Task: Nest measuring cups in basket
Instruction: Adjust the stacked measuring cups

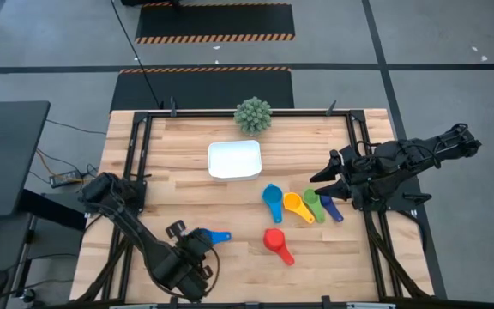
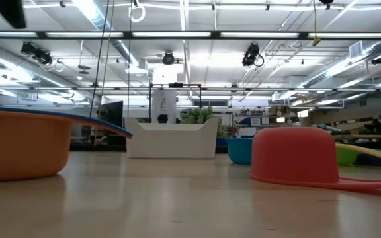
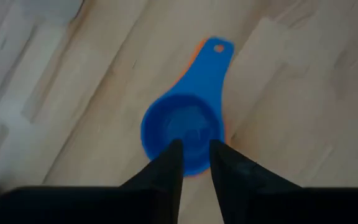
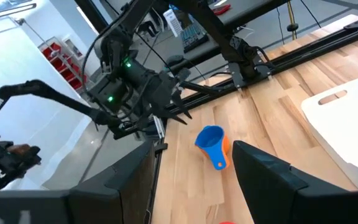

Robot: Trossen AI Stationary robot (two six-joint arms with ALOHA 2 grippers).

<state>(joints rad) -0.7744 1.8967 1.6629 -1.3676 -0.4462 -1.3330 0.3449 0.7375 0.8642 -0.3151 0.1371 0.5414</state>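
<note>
the left gripper [image 3: 195,163] hovered right over the blue measuring cup [image 3: 182,132], nested in an orange cup [image 2: 20,142] near the table's front left, fingers slightly apart at the bowl's near rim. the handle ran straight away from the gripper. the white basket [image 1: 235,160] lay well beyond; the right gripper [image 1: 333,176], open, waited farther off.

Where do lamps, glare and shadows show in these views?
Low view: ceiling strip lamps glare; the table shines below the red cup. High view: even light, soft shadows beside the basket; right pincer waits at the table's right edge. Left wrist view: left pincer, open, hangs over the blue cup, no hard shadow.
</note>
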